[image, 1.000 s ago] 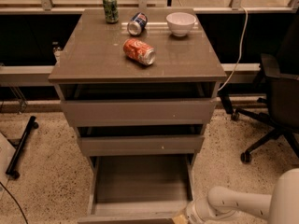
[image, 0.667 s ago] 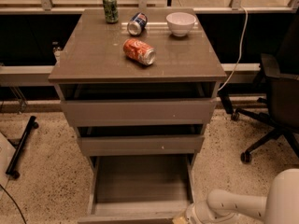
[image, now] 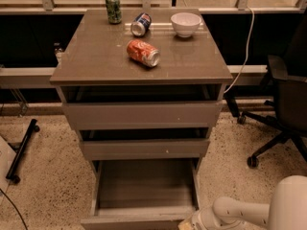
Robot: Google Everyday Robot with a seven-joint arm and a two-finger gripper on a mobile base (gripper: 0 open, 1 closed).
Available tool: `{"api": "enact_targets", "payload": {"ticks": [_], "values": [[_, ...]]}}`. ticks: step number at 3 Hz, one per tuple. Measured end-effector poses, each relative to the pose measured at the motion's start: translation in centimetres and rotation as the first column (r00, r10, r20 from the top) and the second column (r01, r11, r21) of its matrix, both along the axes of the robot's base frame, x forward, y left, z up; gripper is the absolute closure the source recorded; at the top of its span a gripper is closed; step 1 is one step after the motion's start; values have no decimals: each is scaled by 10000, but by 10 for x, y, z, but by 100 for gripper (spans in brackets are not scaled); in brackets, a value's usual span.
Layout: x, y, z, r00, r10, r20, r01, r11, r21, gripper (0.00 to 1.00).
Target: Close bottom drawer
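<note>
Bottom drawer [image: 144,186] stands pulled far out of the cabinet [image: 86,73], its smooth grey inside bare and its flat front reaching the lower edge of the view. The gripper [image: 188,223] sits low at that same edge, just beside the drawer's front right corner, with the pale arm [image: 240,211] running off to the right toward the white robot body [image: 290,205]. Most of the claw is cut off by the bottom of the view, so I cannot tell whether it is spread or pressed together, nor whether it touches the drawer front or only sits against it; it holds nothing that can be seen. Above, the middle drawer [image: 144,148] and the top drawer [image: 141,114] each show a dark gap over their fronts. On the cabinet top, a green can [image: 113,7] stands upright near the back edge, toward the left corner. A blue can [image: 140,24] lies on its side close to the middle of the back edge. A white bowl [image: 185,24] sits near the back right corner, and a red can [image: 143,52] lies tipped over around the middle of the surface. A black office chair [image: 288,99] stands on the speckled floor to the right, well apart from the cabinet.
</note>
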State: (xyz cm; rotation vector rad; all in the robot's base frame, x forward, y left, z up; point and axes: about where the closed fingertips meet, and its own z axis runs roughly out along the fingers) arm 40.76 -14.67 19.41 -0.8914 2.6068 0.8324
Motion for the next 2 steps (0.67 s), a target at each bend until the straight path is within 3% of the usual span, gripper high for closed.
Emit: {"api": "enact_targets", "payload": {"ticks": [1, 2], "values": [[1, 0, -1, 10000, -38, 65, 37, 10000, 84, 100], [9, 3, -4, 9978, -356, 567, 312, 9967, 755, 100]]}}
